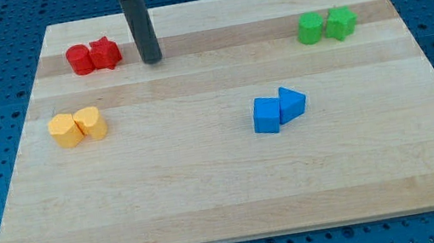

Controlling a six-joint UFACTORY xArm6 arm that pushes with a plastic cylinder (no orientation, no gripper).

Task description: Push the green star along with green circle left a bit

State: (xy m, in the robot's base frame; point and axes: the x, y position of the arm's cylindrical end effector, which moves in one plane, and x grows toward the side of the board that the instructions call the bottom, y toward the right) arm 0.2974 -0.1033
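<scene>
The green circle [309, 28] and the green star [341, 23] sit touching side by side near the view's top right of the wooden board [226, 180], the circle on the left. My tip [154, 60] rests on the board near the view's top left, just right of the red blocks and far left of both green blocks.
A red circle [79, 60] and a red star [105, 53] sit together at the top left. Two yellow blocks [77, 126] lie at the left. A blue cube [267, 116] and a blue triangle [292, 102] sit touching near the middle.
</scene>
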